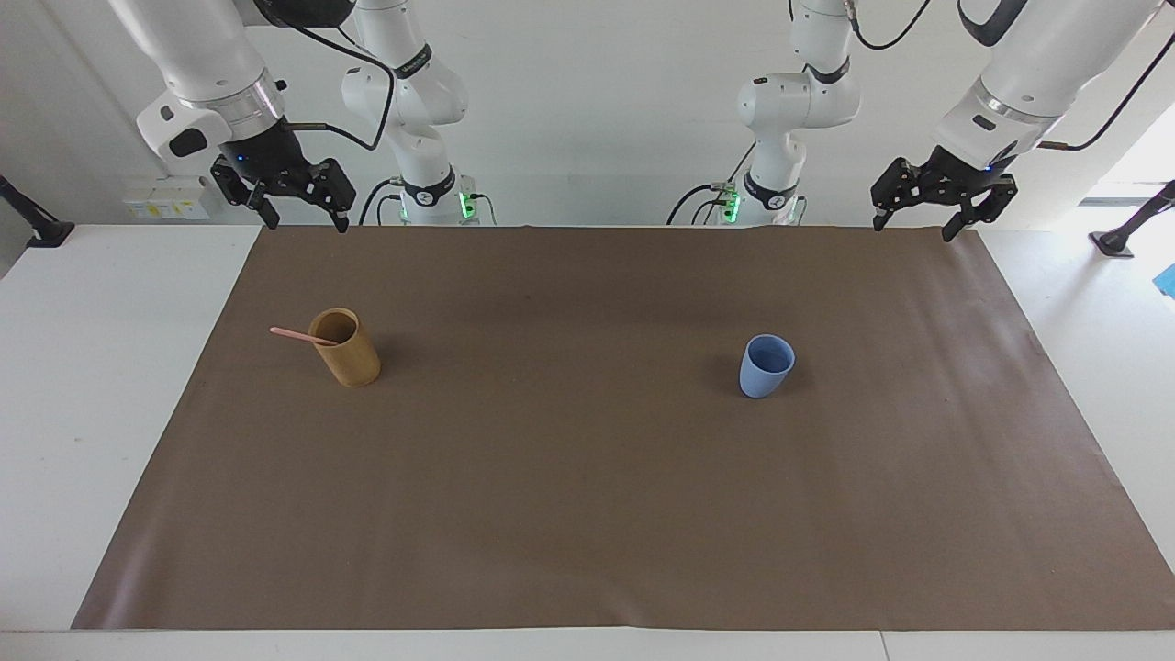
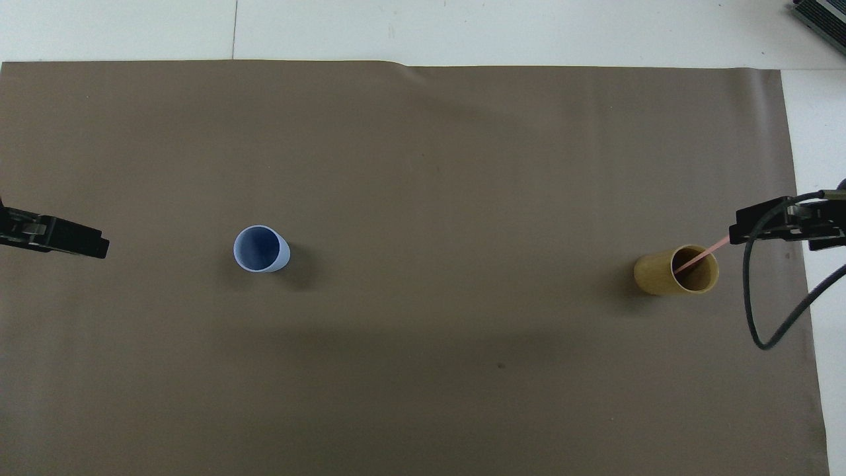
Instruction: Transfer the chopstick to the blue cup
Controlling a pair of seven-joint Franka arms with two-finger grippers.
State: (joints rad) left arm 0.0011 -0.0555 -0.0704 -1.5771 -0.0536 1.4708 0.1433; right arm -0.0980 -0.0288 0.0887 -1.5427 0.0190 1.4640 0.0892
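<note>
One chopstick [image 1: 303,337], likely light, stiff, slippery, leans in tan holder [image 1: 347,350]; grasp protruding end. Blue cup [image 1: 766,365] empty. Right gripper [image 1: 301,216], left gripper [image 1: 913,223] both wide open, holding nothing.

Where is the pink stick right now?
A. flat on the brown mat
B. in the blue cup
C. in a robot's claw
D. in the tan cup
D: the pink stick leans inside the tan cup, its top poking out over the rim.
</note>
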